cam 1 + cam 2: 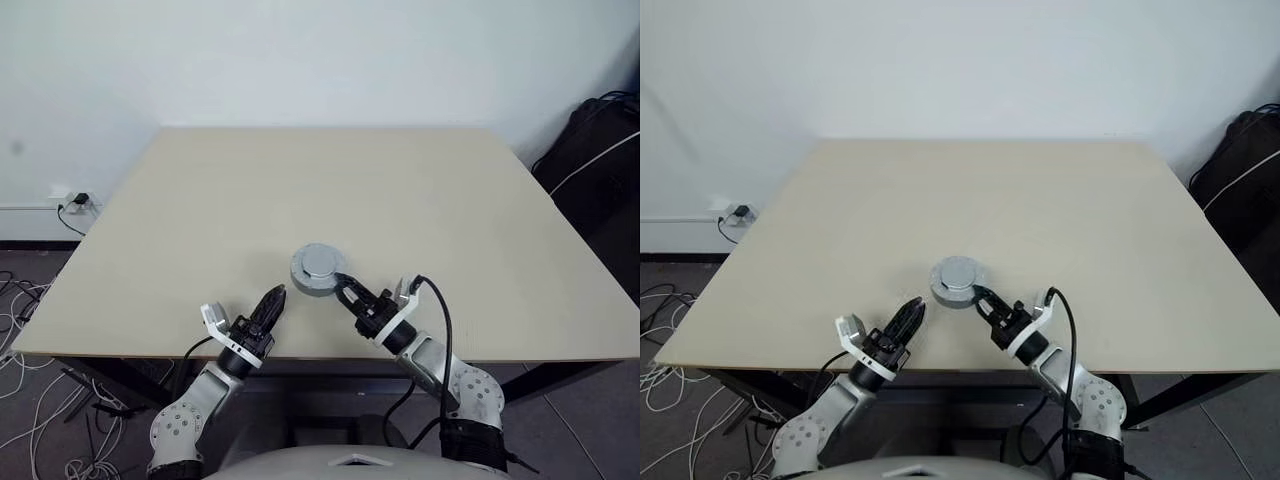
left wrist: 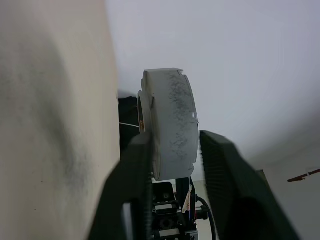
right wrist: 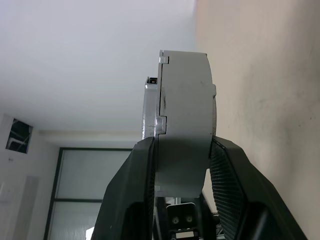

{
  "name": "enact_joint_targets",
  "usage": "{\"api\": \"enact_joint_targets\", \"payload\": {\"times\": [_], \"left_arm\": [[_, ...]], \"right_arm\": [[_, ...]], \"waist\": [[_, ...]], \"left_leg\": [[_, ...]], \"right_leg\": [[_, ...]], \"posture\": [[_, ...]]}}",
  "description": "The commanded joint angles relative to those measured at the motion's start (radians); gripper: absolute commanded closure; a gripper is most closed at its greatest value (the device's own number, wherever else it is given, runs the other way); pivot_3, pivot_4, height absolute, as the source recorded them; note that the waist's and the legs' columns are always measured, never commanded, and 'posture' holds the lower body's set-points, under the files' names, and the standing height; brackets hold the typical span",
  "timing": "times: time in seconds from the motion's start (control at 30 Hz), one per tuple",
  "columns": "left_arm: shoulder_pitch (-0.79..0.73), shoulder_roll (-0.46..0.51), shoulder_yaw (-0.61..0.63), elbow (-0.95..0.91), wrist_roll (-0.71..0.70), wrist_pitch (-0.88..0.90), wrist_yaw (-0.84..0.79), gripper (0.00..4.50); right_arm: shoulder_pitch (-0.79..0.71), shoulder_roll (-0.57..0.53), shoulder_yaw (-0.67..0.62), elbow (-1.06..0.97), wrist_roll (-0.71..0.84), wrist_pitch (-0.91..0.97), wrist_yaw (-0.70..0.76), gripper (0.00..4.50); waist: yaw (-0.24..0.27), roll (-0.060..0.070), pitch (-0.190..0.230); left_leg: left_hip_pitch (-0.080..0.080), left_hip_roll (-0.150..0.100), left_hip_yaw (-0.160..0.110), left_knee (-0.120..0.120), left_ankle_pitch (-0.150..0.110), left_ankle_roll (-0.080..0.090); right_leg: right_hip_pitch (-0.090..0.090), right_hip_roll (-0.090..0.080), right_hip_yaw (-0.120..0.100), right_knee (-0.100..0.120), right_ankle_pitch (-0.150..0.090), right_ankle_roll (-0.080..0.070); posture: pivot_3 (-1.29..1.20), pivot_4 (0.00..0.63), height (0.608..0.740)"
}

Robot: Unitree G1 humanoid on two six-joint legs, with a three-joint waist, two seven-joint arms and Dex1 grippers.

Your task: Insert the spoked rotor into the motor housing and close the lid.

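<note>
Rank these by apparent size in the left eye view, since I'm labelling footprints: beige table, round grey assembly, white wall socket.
1. The beige rectangular table, by far.
2. The round silver-grey metal motor assembly.
3. The white wall socket; it sits farther away, so true size is unsure.

Lid point(image 1: 320, 262) on motor housing point(image 1: 312, 284), held in right tool above table point(image 1: 200, 220) near front edge; left tool point(image 1: 273, 298) front-left, right tool point(image 1: 343, 287) front-right.

- The motor housing point(image 1: 318, 276), a round grey puck, is held flat in the right tool above the tabletop near its front edge.
- The lid point(image 1: 320, 261), smooth grey with raised middle, rests closed on top.
</note>
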State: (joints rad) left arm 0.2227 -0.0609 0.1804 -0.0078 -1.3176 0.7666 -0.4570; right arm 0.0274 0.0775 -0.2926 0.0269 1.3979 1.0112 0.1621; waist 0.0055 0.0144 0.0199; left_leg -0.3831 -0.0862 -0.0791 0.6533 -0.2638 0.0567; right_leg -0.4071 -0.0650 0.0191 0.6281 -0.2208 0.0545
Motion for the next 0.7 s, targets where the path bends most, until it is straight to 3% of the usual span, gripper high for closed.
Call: {"api": "enact_joint_targets", "payload": {"times": [0.03,0.17,0.2,0.7], "left_arm": [[-0.002,-0.055,-0.013,-0.029,-0.027,0.011,0.004,1.58],[-0.007,-0.055,-0.013,-0.027,-0.026,0.016,0.025,0.21],[-0.008,-0.055,-0.013,-0.026,-0.027,0.017,0.028,0.04],[-0.041,-0.037,-0.027,-0.005,-0.032,0.05,0.042,0.04]], "right_arm": [[-0.012,0.01,0.014,-0.07,0.041,-0.006,0.015,3.25],[-0.013,0.007,0.02,-0.068,0.039,-0.009,0.014,3.25],[-0.012,0.006,0.021,-0.068,0.039,-0.01,0.014,3.25],[0.0,-0.024,0.068,-0.072,0.043,0.048,0.011,3.25]], "waist": [[0.0,0.0,0.0],[0.0,0.0,0.0],[0.0,0.0,0.0],[0.0,0.0,0.0]], "left_leg": [[0.0,0.0,0.0,0.0,0.0,0.0],[0.0,0.0,0.0,0.0,0.0,0.0],[0.0,0.0,0.0,0.0,0.0,0.0],[0.0,0.0,0.0,0.0,0.0,0.0]], "right_leg": [[0.0,0.0,0.0,0.0,0.0,0.0],[0.0,0.0,0.0,0.0,0.0,0.0],[0.0,0.0,0.0,0.0,0.0,0.0],[0.0,0.0,0.001,0.0,0.0,-0.001]], "posture": [[0.0,0.0,0.74],[0.0,0.0,0.74],[0.0,0.0,0.74],[0.0,0.0,0.74]]}}
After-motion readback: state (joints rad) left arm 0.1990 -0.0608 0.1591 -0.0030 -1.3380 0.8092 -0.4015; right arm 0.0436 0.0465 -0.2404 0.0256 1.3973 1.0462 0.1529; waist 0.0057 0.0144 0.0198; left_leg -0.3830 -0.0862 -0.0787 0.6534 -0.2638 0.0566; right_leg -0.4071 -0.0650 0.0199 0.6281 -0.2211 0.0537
